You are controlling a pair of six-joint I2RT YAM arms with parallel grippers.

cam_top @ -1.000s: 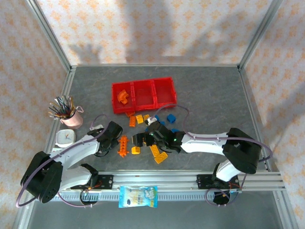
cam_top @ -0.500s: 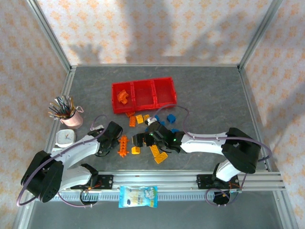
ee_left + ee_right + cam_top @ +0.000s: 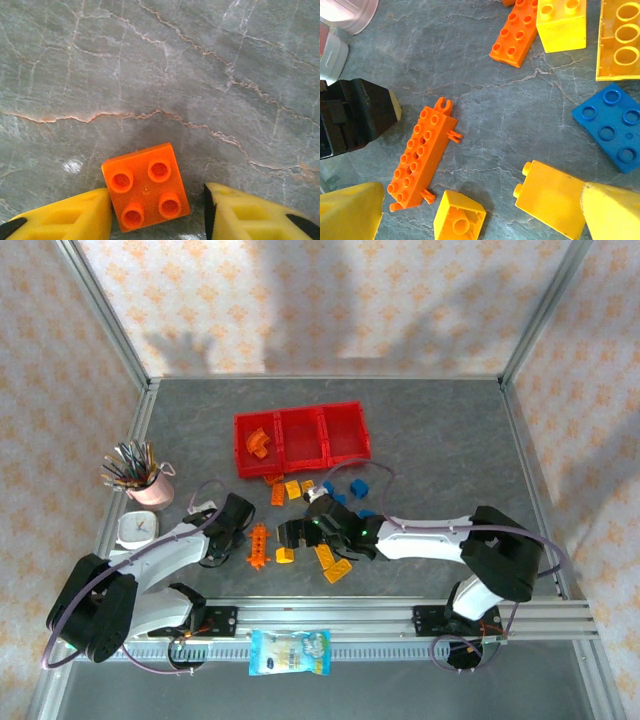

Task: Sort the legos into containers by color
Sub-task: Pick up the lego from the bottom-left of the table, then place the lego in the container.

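Note:
In the left wrist view a small orange four-stud lego (image 3: pixel 146 186) lies flat on the table between my left gripper's (image 3: pixel 157 216) yellow fingers. The left pad touches it and the right pad stands a little off, so the gripper is open. My right gripper (image 3: pixel 480 217) is wide open over a small yellow slope lego (image 3: pixel 459 219) and a yellow brick (image 3: pixel 549 202). The long spiky orange piece (image 3: pixel 422 152) lies just left of them. The red containers (image 3: pixel 302 437) stand in a row at mid-table, with an orange piece (image 3: pixel 258 443) in the left one.
More legos lie between the containers and the arms: a blue brick (image 3: pixel 609 125), an orange eight-stud brick (image 3: pixel 516 34) and yellow bricks (image 3: pixel 561 22). A pink cup of pens (image 3: pixel 140 475) and a white clock (image 3: pixel 137 528) stand at the left. A snack packet (image 3: pixel 290 651) lies by the front rail.
The right arm has stayed in about the same place. The left gripper stays low over the orange lego.

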